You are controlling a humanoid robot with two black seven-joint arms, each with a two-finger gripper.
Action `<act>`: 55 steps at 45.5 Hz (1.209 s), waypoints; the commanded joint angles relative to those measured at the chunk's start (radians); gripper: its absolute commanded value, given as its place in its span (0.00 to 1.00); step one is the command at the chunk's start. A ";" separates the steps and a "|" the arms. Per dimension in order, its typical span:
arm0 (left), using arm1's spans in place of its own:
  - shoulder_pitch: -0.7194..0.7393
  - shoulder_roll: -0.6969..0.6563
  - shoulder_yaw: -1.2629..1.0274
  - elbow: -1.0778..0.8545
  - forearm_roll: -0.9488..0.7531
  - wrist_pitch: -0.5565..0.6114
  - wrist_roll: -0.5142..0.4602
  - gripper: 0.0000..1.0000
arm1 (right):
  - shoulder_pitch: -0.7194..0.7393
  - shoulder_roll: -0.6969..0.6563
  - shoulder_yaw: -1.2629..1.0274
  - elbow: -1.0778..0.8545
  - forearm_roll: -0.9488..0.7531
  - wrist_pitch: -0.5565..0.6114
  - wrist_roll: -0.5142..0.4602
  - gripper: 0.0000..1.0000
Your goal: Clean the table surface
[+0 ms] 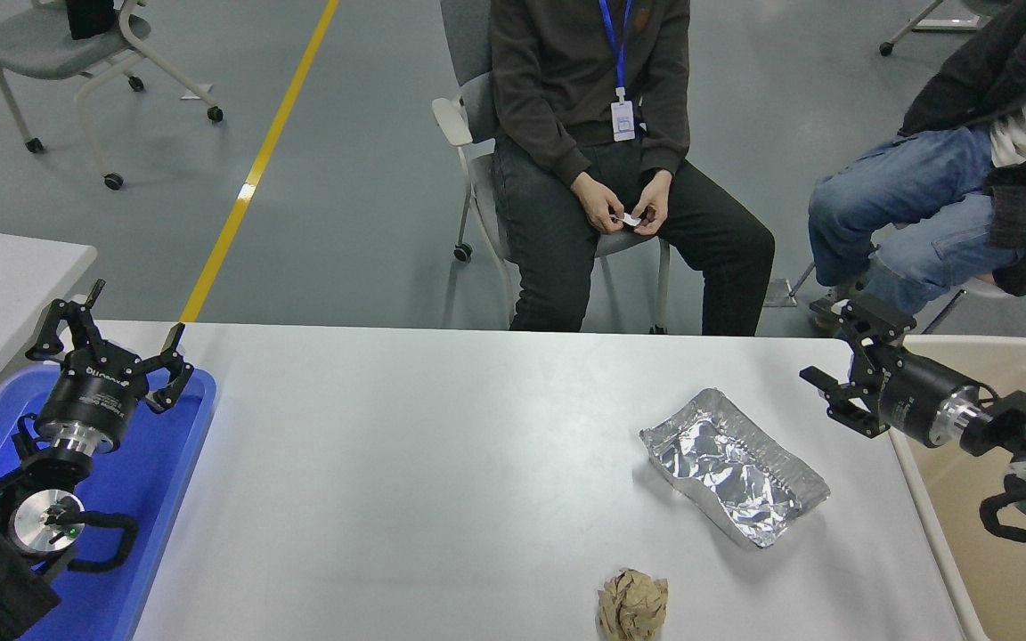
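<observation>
Table surface [442, 463]: foil pouch [734, 465], paper ball [631, 604] | right gripper [844, 368] fingers apart | left gripper [112, 334] fingers apart, label seemingly illegible

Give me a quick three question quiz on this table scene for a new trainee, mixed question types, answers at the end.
1. True or false: the right gripper is gripping the foil pouch.
2. Multiple choice: where is the crumpled brown paper ball on the table surface? A) at the far edge B) at the near edge, nearer than the foil pouch C) inside the blue bin
3. Fill in: the left gripper is parked over the ____ bin.

Key:
1. False; it is open and apart from the pouch, to its right.
2. B
3. blue
</observation>
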 commanded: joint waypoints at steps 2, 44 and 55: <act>0.000 0.000 0.000 0.000 0.000 0.000 0.001 1.00 | 0.018 -0.061 -0.041 0.135 -0.191 -0.067 0.007 0.99; 0.000 0.000 0.000 0.000 0.000 0.000 0.001 1.00 | 0.360 -0.089 -0.590 0.125 -0.642 -0.188 0.004 0.99; 0.000 0.000 0.000 0.000 0.000 0.000 0.001 1.00 | 0.425 -0.036 -0.722 0.086 -0.643 -0.193 -0.117 0.99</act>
